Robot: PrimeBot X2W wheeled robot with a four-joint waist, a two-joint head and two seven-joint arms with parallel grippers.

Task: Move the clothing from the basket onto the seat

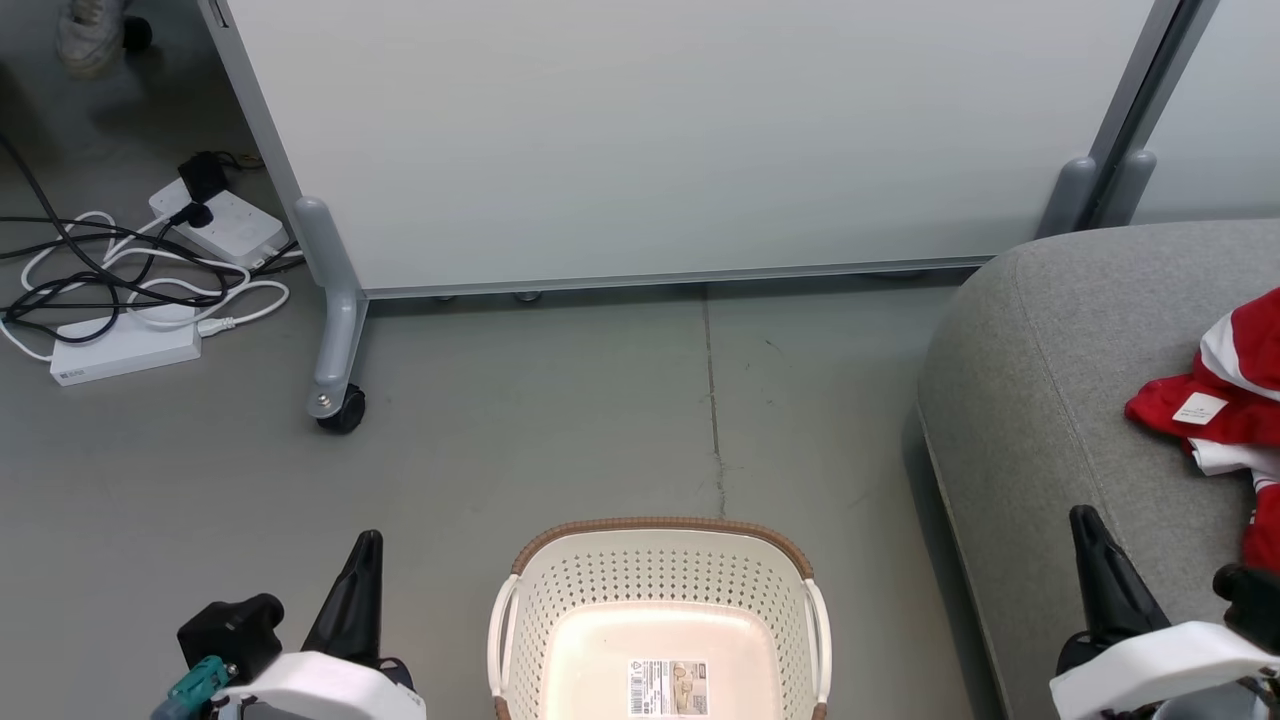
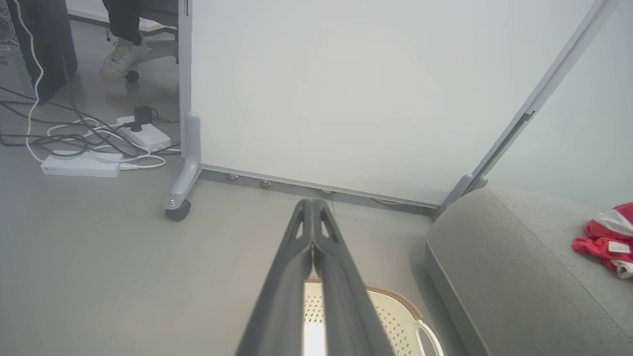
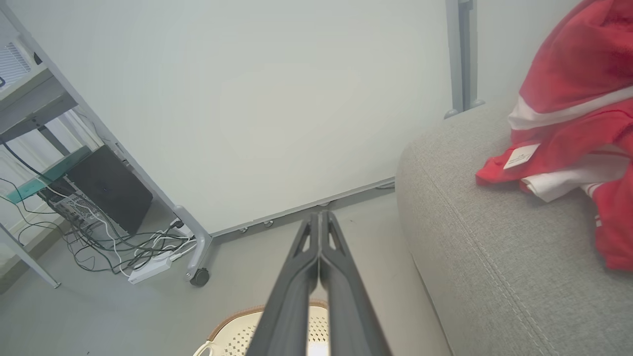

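While the basket (image 1: 660,527) stood on the grey floor (image 1: 560,430), its bare base showing a label (image 1: 667,687), the clothing (image 1: 1225,400) lay in a red-and-white heap on the seat (image 1: 1050,400), to the basket's right and well apart from it. Left of the basket, the left gripper (image 1: 362,560) had its two dark fingers pressed together, holding nothing. Right of the basket, by the seat's edge, the right gripper (image 1: 1090,540) was likewise closed and empty.

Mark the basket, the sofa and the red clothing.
basket (image 1: 660,524), head view, brown back rim.
sofa (image 1: 1050,400), head view, bare grey top.
red clothing (image 3: 568,54), right wrist view, upper red fold.
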